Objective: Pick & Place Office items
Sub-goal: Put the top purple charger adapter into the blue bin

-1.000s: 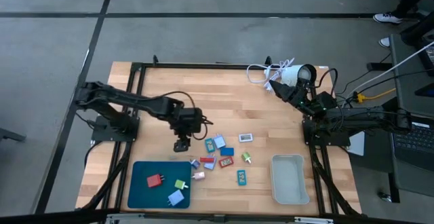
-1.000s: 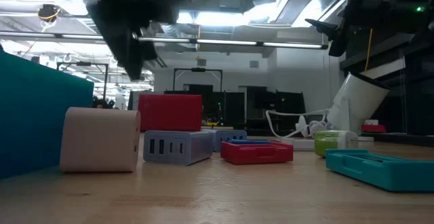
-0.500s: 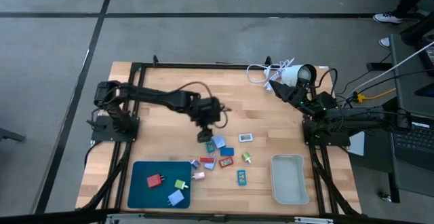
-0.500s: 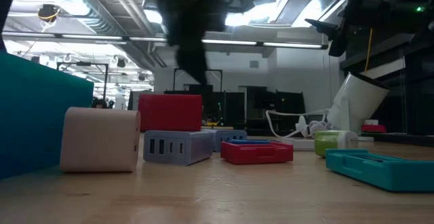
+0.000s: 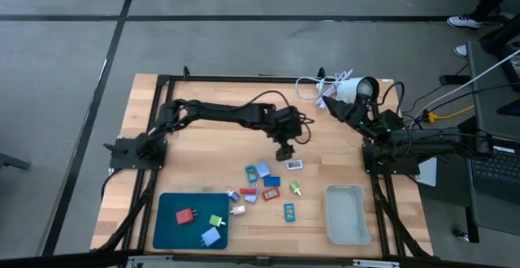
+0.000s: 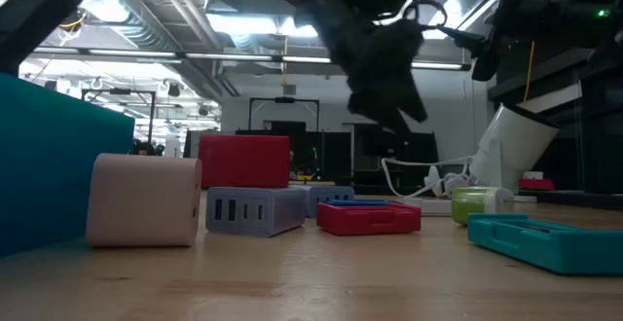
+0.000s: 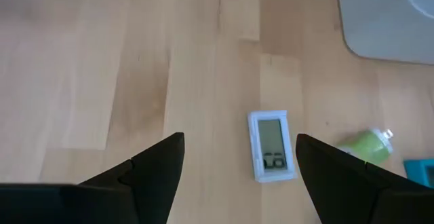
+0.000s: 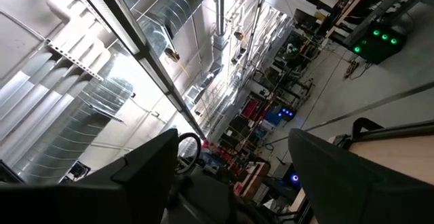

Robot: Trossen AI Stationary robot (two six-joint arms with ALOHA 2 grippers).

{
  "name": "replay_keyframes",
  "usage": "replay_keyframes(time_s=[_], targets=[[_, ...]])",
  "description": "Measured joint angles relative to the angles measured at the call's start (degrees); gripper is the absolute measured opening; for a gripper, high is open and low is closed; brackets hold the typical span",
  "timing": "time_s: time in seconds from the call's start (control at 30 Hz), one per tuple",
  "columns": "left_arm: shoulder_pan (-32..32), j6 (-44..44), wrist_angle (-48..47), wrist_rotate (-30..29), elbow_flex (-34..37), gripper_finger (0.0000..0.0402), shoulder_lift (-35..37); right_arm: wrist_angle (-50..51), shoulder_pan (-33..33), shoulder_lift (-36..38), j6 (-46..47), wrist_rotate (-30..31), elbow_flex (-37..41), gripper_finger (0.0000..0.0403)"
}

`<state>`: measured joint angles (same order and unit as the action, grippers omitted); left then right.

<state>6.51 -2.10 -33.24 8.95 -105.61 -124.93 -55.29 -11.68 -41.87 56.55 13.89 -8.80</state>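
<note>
Pincer on my left arm hangs spread and empty above the white display piece mid-table. I see my right pincer spread too, parked at the far right edge.

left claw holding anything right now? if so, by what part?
Nothing. The left claw hangs open and empty above the small white display, which lies flat on the table. The right claw is open and empty too.
</note>
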Motion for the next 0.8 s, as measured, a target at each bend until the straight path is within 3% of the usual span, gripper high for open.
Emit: replay_keyframes(time_s=[0.17, 0.5, 0.7, 0.8], targets=[[-1.5, 2.9, -1.0, 3.5, -2.6, 0.0278, -3.1, 0.0, 0.0, 0.0, -0.2, -0.7, 0.0, 0.0284], [-7.3, 20.2, 2.7, 10.2, -2.7, 0.0278, -2.9, 0.0, 0.0, 0.0, -1.6, -0.9, 0.0, 0.0284], [-6.9, 21.3, -5.1, 4.9, -2.7, 0.0274, -3.7, 0.1, 0.0, 0.0, -1.2, -0.9, 0.0, 0.0284], [-6.3, 27.4, -12.5, 4.1, -2.7, 0.0261, -3.7, 0.1, 0.0, 0.0, -1.4, -0.9, 0.0, 0.0284]])
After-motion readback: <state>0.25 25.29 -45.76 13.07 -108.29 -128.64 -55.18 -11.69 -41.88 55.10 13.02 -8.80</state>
